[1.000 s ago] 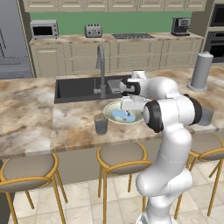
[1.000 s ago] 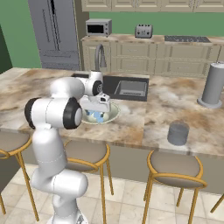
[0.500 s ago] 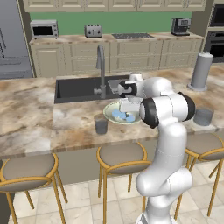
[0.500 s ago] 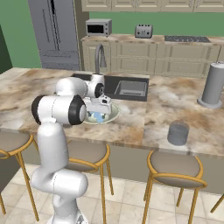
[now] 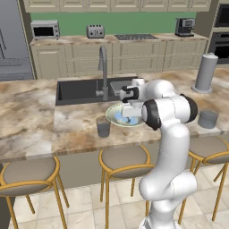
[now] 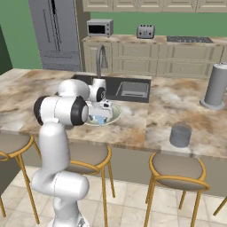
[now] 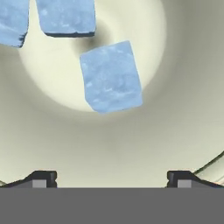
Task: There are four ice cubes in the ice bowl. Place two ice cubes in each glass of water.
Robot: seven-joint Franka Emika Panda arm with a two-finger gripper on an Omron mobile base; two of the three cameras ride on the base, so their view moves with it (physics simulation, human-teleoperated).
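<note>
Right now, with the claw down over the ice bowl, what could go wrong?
1. The claw is open, but the nearest ice cube lies ahead of the fingertips, not between them; closing now would likely grab nothing.
2. Two more cubes sit close by; a push could knock them around the ice bowl.
3. The glasses stand on opposite sides, so one carry is long.

The bench (image 5: 31,120) is a marble-patterned island with a dark sink (image 5: 82,89) and a faucet (image 5: 103,71) set into it. Resting on it: the ice bowl (image 5: 117,117) near the sink, one glass of water (image 5: 103,128) just beside the bowl, a second glass (image 5: 208,119) well apart, and a tall grey cylinder (image 5: 205,73).
</note>
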